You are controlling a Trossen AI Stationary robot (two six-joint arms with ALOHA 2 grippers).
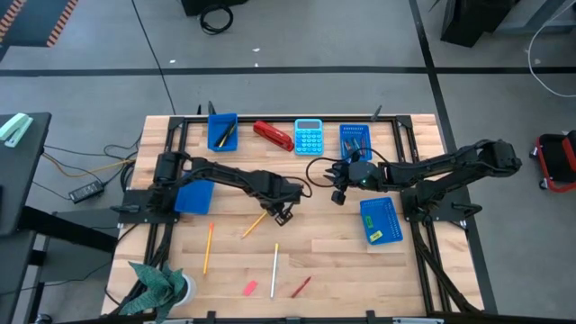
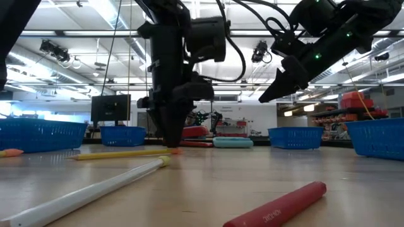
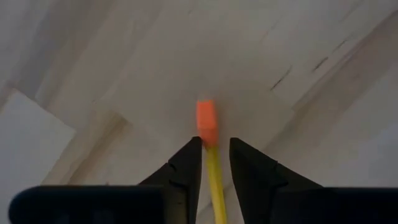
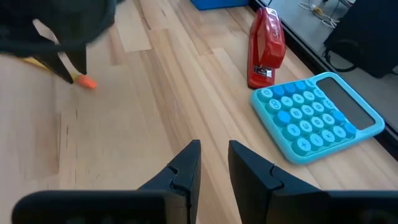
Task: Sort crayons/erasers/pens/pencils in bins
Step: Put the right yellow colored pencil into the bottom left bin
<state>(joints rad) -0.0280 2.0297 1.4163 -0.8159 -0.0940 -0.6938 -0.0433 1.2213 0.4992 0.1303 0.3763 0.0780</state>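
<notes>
A yellow pencil (image 1: 255,225) with an orange eraser end (image 3: 206,121) lies on the table's middle. My left gripper (image 1: 284,212) points down at that end, partly open around the pencil; it also shows in the low view (image 2: 173,144). My right gripper (image 1: 339,191) hangs partly open and empty above the table, right of centre, near the calculator (image 4: 317,115). Four blue bins stand around: far left (image 1: 222,130), far right (image 1: 355,139), right (image 1: 380,220), left (image 1: 193,198). An orange pencil (image 1: 208,247), a white pencil (image 1: 274,258), a pink eraser (image 1: 250,288) and a red crayon (image 1: 301,286) lie near the front. My left gripper has the yellow pencil's shaft (image 3: 212,157) between its two fingers, not yet closed on it, just behind the orange eraser end. The fingers come from above, pointing down, and lie across the pencil. The pencil lies flat on the table (image 2: 126,153).
A red stapler (image 1: 273,135) and the light-blue calculator (image 1: 309,137) sit between the two far bins. A potted plant (image 1: 157,288) stands at the near left corner. Bare wood lies between the loose sticks and the right bin.
</notes>
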